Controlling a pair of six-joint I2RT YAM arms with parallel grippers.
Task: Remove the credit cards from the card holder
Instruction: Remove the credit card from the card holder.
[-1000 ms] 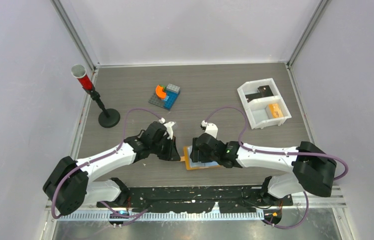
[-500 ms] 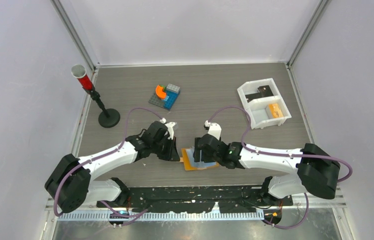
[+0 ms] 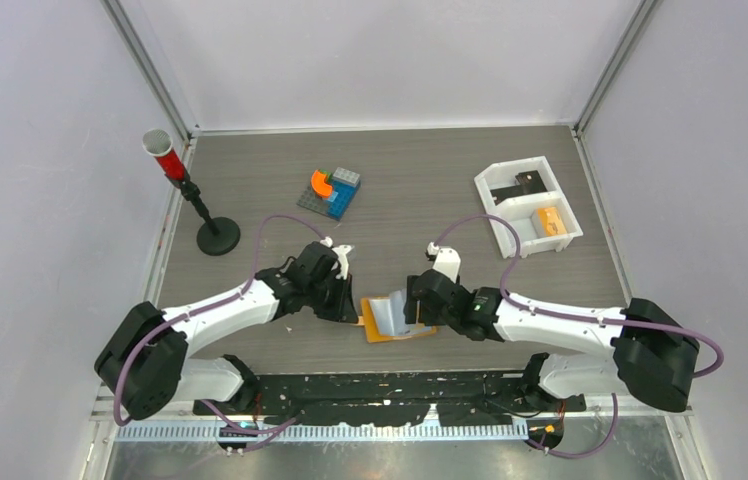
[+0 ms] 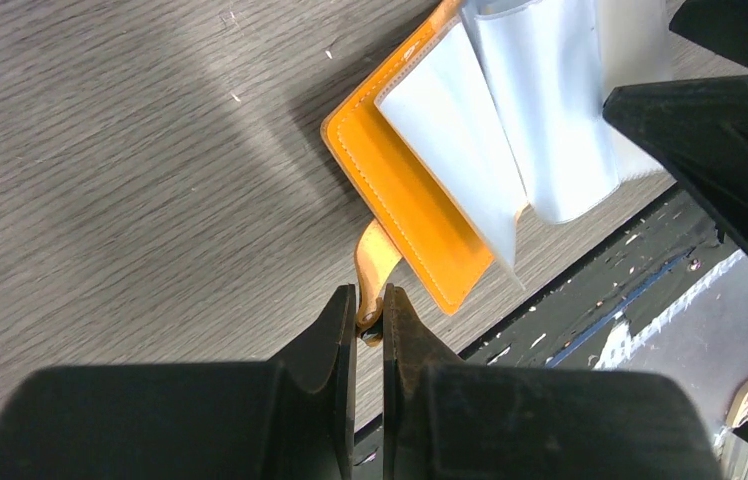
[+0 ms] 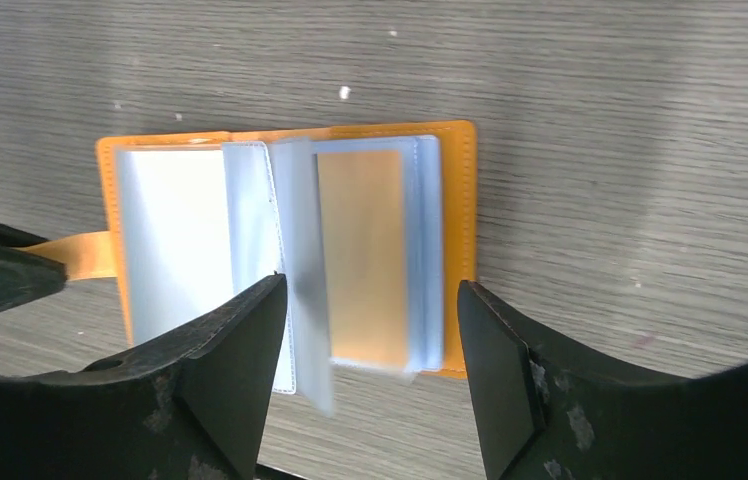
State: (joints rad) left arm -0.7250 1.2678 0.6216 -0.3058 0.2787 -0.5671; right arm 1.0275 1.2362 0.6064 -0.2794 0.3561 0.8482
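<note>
While my left gripper pinches the tab, my right gripper hangs spread above the card holder. If that tab slips, the mid-frame sleeves may flop shut.

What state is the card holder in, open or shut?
Open. The card holder lies spread flat, clear sleeves fanned up; the left gripper pinches its tab.

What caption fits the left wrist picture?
Left gripper pinches the tab of the open card holder on the table, clear sleeves fanned out.

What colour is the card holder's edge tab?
The tab is tan-orange, matching the card holder; clearest in left wrist view.
</note>
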